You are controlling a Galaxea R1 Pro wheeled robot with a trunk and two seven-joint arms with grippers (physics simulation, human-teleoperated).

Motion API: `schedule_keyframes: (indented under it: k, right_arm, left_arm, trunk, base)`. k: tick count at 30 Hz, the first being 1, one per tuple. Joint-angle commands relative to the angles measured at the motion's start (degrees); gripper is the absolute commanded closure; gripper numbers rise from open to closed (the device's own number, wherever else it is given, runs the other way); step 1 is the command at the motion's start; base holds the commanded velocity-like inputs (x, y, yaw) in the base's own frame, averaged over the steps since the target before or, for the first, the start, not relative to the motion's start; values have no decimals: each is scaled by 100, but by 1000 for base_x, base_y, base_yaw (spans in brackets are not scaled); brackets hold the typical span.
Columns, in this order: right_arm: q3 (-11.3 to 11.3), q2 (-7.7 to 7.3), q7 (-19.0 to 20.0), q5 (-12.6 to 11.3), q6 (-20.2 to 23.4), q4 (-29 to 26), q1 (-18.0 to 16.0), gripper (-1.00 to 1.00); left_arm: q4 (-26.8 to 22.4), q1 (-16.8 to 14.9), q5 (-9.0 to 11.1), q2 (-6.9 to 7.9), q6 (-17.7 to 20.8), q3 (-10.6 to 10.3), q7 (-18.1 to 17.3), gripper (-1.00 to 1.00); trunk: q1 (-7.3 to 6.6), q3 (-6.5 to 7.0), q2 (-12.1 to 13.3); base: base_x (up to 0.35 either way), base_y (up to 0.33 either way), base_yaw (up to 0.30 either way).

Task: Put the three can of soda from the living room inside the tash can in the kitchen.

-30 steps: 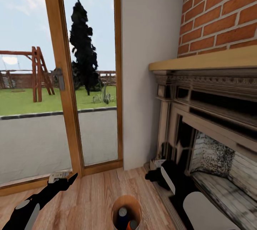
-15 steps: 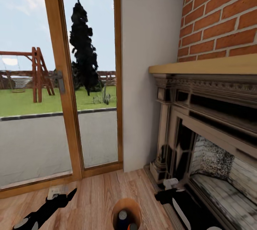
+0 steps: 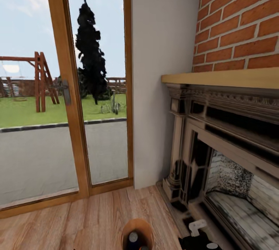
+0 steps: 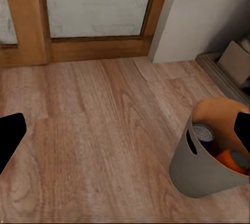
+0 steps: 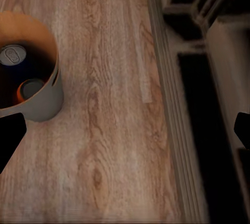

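The tash can (image 3: 125,230), pale grey outside and coppery inside, stands on the wood floor at the bottom edge of the head view, in front of the fireplace. Inside it the left wrist view shows a dark blue can of soda (image 4: 202,133) upright and an orange one (image 4: 227,159) beside it. The right wrist view shows the same bin (image 5: 42,104) with the blue can (image 5: 12,54) and the orange can (image 5: 31,88). My left gripper (image 4: 125,135) hangs open over bare floor beside the bin. My right gripper (image 5: 125,133) is open too, between the bin and the hearth.
A wood-framed glass door (image 3: 69,99) fills the left of the head view, with a garden behind it. A white wall section (image 3: 162,48) and a dark ornate fireplace (image 3: 217,153) under a brick wall (image 3: 240,21) stand on the right. The hearth edge (image 5: 172,104) runs close to the bin.
Both arms have sunk toward the bottom of the head view, and the left one has left it. The view has tilted up a little. The bin and its cans have stayed put.
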Motion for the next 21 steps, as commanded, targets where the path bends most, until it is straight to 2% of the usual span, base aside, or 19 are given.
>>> schedule_keyframes:
  k: [1, 6, 12, 13, 16, 17, 21]
  right_arm:
    - [0, -7, -2, 3, -86, 6, 57, -100]
    - [-1, -25, -25, 120, -720, 35, 336, -100]
    - [-36, -49, -65, 287, -1170, 63, 639, -100]
    - [-43, -84, -75, 311, -1450, 171, 731, -100]
    - [-48, -105, -121, 324, -1858, 441, 788, -100]
    - [-49, -111, -212, 328, -2128, 654, 810, -100]
    - [-41, -124, -523, 334, -2649, 1171, 836, -100]
  left_arm:
    - [105, 52, 4, 1, -169, 2, 1, -100]
    - [393, 369, 9, -7, -885, 2, 9, -100]
    - [505, 759, 14, -29, -1429, 2, 12, -100]
    - [520, 895, 17, -40, -1617, 2, 13, -100]
    - [527, 1013, 23, -34, -1786, 8, 13, -100]
    - [530, 1076, 25, -24, -1915, 14, 15, -100]
    - [682, 1174, 28, -22, -2473, 23, 14, -100]
  trunk:
    - [-23, 19, 42]
    - [-133, 109, 242]
    - [-264, 217, 483]
    - [-286, 235, 523]
    - [-352, 288, 643]
    - [-374, 306, 683]
    - [-462, 378, 844]
  base:
    - [0, 0, 0]
    - [0, 0, 0]
    - [0, 0, 0]
    - [0, 0, 0]
    - [0, 0, 0]
    - [0, 0, 0]
    - [0, 0, 0]
